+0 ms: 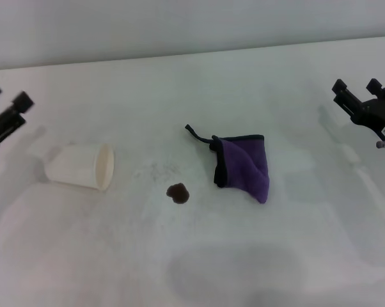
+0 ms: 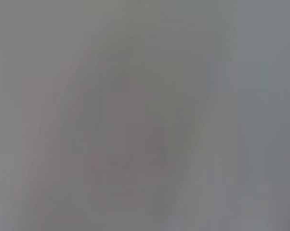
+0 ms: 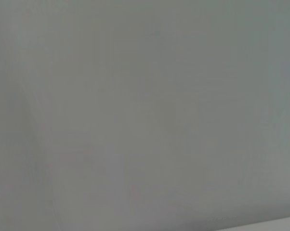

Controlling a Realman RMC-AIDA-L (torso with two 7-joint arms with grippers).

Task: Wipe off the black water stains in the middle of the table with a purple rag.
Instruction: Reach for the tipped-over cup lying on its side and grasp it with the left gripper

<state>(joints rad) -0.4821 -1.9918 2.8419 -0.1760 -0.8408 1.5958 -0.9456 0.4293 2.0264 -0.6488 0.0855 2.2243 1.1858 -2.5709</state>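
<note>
While nothing has been touched yet, the call per view:

Head view, table: white table (image 1: 199, 256) fills the shot, work laid out mid-surface.
Head view, stain: the black water stains (image 1: 178, 193) amount to one small dark blot near the middle, bare, nothing over it.
Head view, rag: the purple rag (image 1: 245, 165) lies folded just beside the blot on the robot's right, near but apart; its black loop trails away toward the far left corner of the cloth.
Head view, cup: a white paper cup (image 1: 80, 166) lies on its side to the blot's left, mouth facing the stain, well apart from the rag.
Head view, right gripper: right gripper (image 1: 357, 89) hangs at the right edge, off the table, fingers spread, holding nothing.
Head view, left gripper: left gripper (image 1: 7, 102) sits at the left edge, fingers apart, empty.
Left wrist view: plain grey blur, nothing to read.
Right wrist view: the same, blank grey.
Step in hand: my read, fetch the rag first; the right arm is nearer.
Doing it well: pinch the thick folded middle, not the loop, then drag flat across the blot, stopping short of the cup.
</note>
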